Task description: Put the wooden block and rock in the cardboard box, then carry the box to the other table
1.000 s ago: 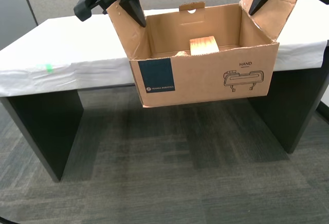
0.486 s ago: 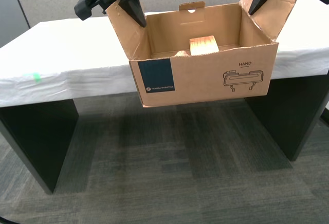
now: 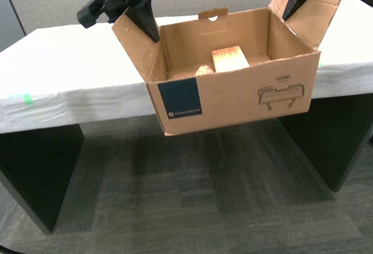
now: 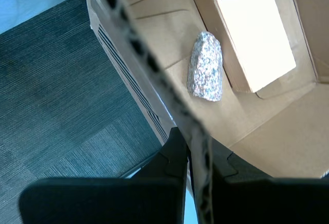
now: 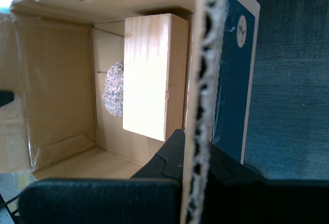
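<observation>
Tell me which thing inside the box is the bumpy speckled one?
The small pinkish speckled rock. It is lumpy with a pointed end, while the pale rectangular wooden block beside it in the brown cardboard box has flat, smooth faces.

Cardboard box (image 3: 233, 99): before the desk (image 3: 70, 73), above the floor. Contents: wooden block (image 3: 229, 58) toward the far wall; rock (image 3: 203, 70) just beside it, nearer, toward the exterior view's left.

Grey striped carpet (image 3: 192, 207) fills the floor from four through eight o'clock. Pale partition wall (image 3: 52, 0) runs across twelve o'clock, a darker panel (image 3: 10, 9) at ten. Soft, even light throughout.
</observation>
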